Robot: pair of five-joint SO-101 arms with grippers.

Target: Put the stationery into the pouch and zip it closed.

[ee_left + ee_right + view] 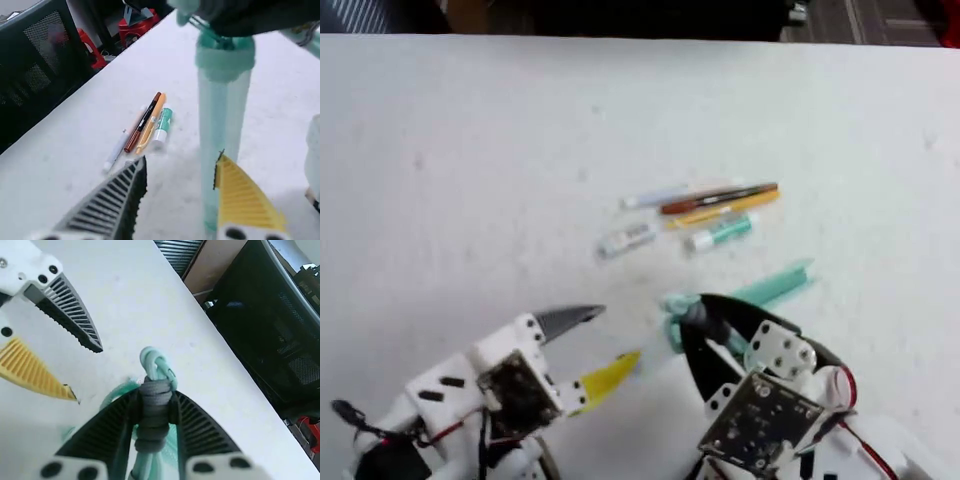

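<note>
A narrow teal pouch lies on the white table, also seen as the teal pouch in the left wrist view. My right gripper is shut on the pouch's grey cord pull at its near end, with a teal loop sticking out past the black fingers. My left gripper, with one grey and one yellow finger, stands open just beside that end, holding nothing. Loose stationery lies beyond the pouch: a brown marker, an orange pen, a green-and-white stick, a pale pen and a small grey item.
The stationery cluster sits a short way ahead of my left gripper. A black mesh chair and red objects stand off the table's far edge. Bare white table surrounds the pens.
</note>
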